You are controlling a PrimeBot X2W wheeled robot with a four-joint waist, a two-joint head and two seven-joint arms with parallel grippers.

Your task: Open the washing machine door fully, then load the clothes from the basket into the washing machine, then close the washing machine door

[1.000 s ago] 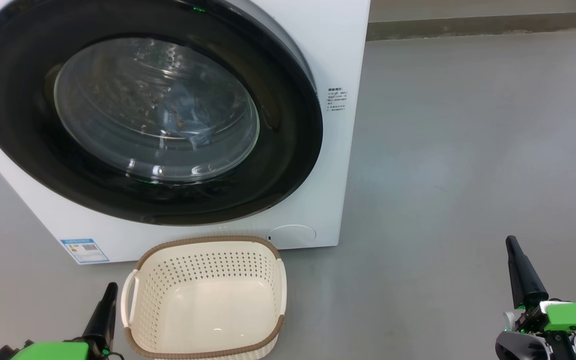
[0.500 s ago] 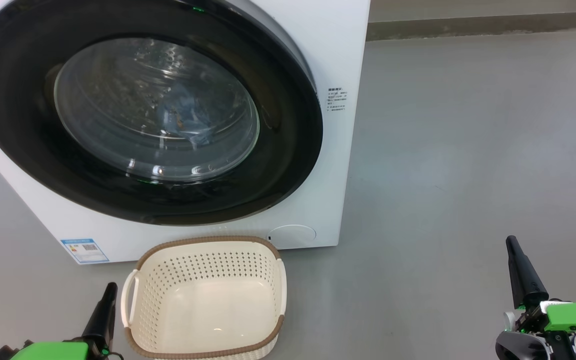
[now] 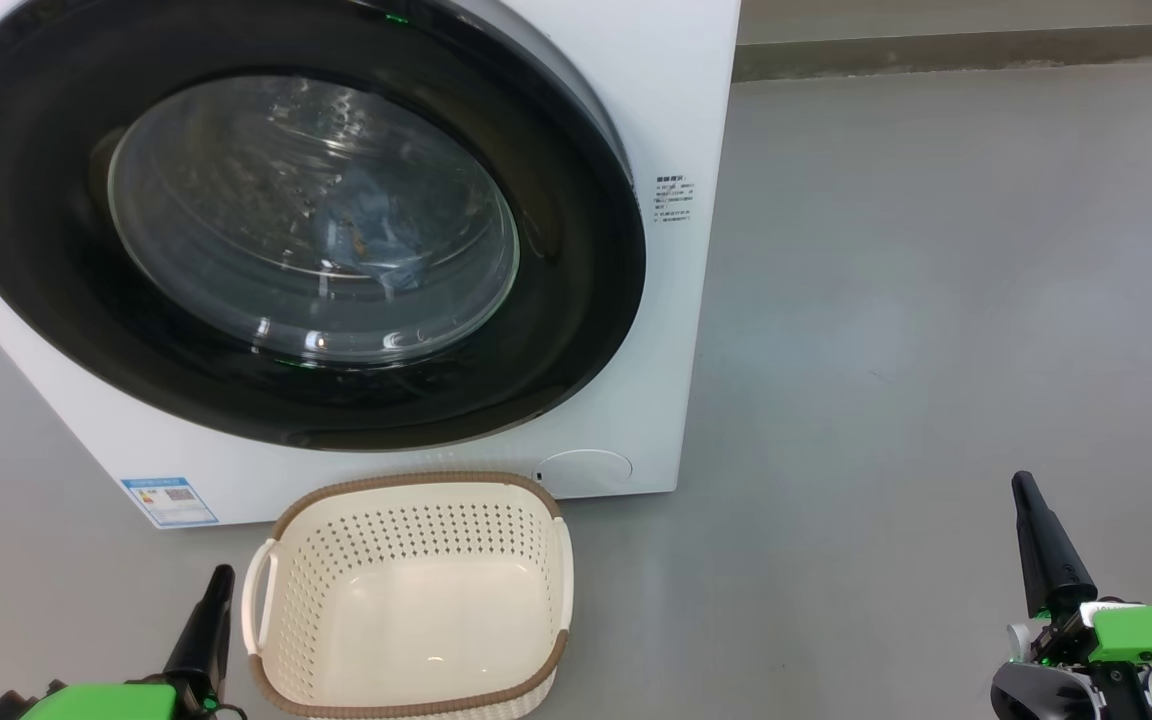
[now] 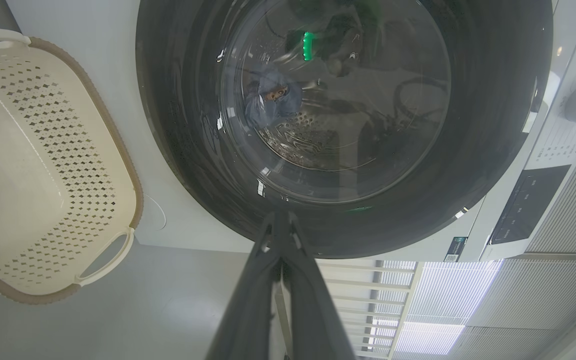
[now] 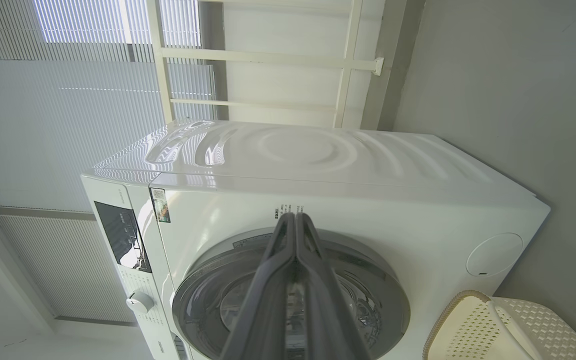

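The washing machine door point(image 3: 291, 225) sits shut against the washing machine point(image 3: 676, 120) at about ten o'clock in the head view. The clothes point(image 3: 366, 235) show as a light-blue bundle behind its glass, and the basket point(image 3: 406, 482) stands bare at six o'clock, just beside the machine's front. The likeliest trouble, as I judge it, is a door that looks shut but is not latched, which the pictures cannot settle; it could drift open. A second risk is the left claw point(image 3: 223, 573) at seven o'clock: it hovers just beside the basket's handle, and a careless swing would knock the basket aside. Both it and the right claw point(image 3: 1024, 487) at four o'clock are clenched, fingers pressed together, grasping and touching nothing.
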